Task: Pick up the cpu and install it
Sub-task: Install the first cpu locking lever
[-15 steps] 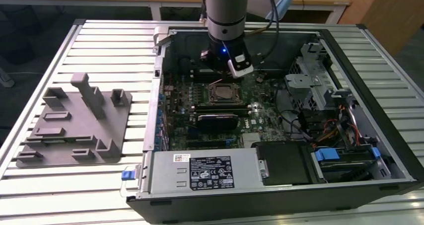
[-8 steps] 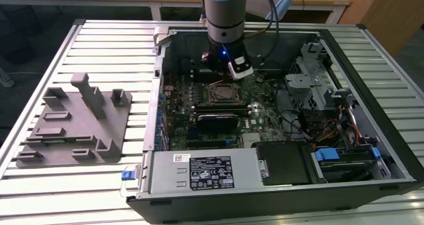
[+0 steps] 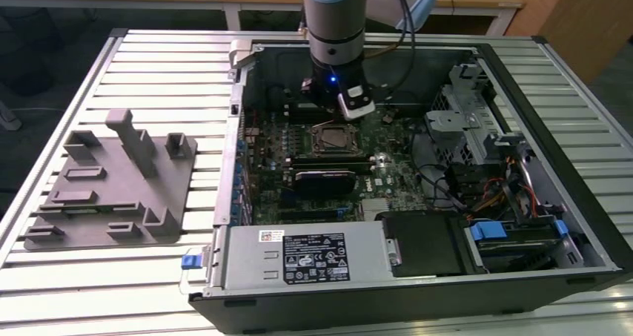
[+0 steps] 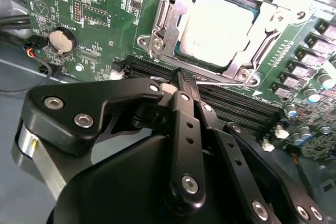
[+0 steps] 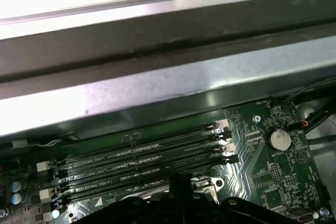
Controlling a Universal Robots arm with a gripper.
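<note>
The cpu (image 4: 223,27) lies seated flat in its metal-framed socket (image 4: 157,38), just beyond the tool's (image 4: 185,81) tips, past the memory slots (image 4: 247,111). The tool is pinched narrow, its fingers (image 4: 181,129) together and holding nothing.

So the cpu (image 4: 223,30) is sitting inside the metal-framed socket (image 4: 157,40) on the green motherboard (image 4: 94,3), silver lid facing up. The black gripper (image 4: 185,80) hangs right over the dark memory slots (image 4: 247,111) just beside the socket, fingers pinched together with nothing between them. There's a round coin battery (image 4: 62,40) off to the side, plus a few capacitors (image 4: 310,95) along the far edge.
</note>
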